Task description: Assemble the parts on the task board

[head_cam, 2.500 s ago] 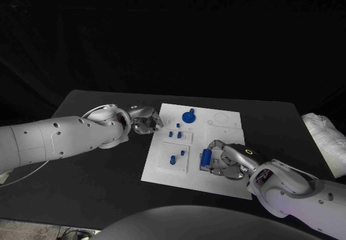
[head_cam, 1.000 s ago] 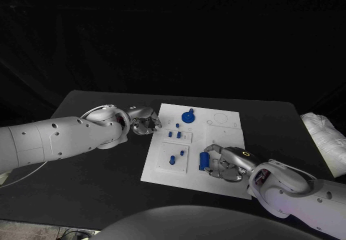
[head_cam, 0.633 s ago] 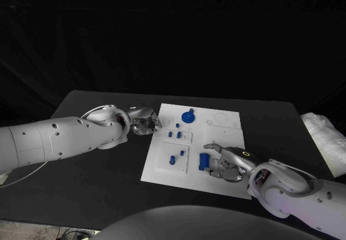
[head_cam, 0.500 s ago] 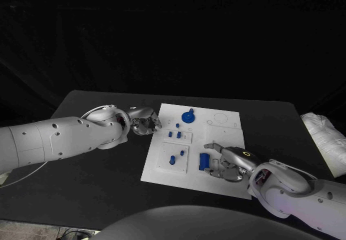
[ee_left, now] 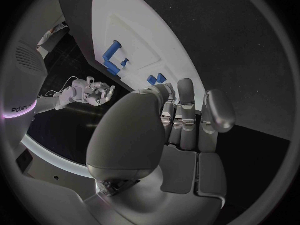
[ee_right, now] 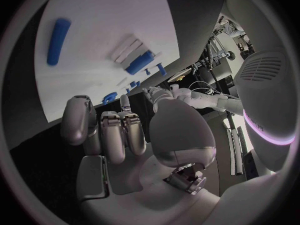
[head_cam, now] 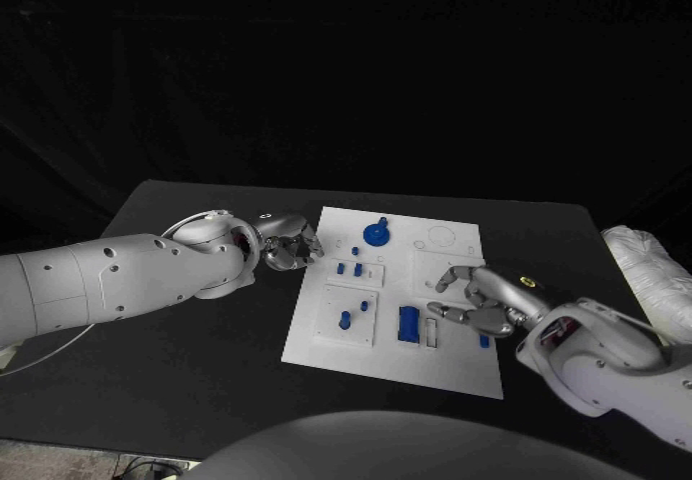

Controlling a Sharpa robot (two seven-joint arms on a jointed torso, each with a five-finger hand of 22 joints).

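Blue parts already sit about the white task board (head_cam: pixel 454 362): a round disc with a stub (head_cam: pixel 378 234) at its far edge, small pegs (head_cam: pixel 349 268) in the middle, another peg (head_cam: pixel 345 320) nearer the robot, and a long blue bar (head_cam: pixel 408 323) in the near half, its long axis running from near edge to far edge. Beside the bar lie pale slots (head_cam: pixel 434 336) that look unfilled, so I judge the assembly only partly done. The right robot hand (head_cam: pixel 480 301) hangs over the board's right side, fingers apart and grasping nothing, while the left robot hand (head_cam: pixel 293 243) rests at the board's left edge above the counter (head_cam: pixel 188 340), fingers curled in with nothing seen in them.
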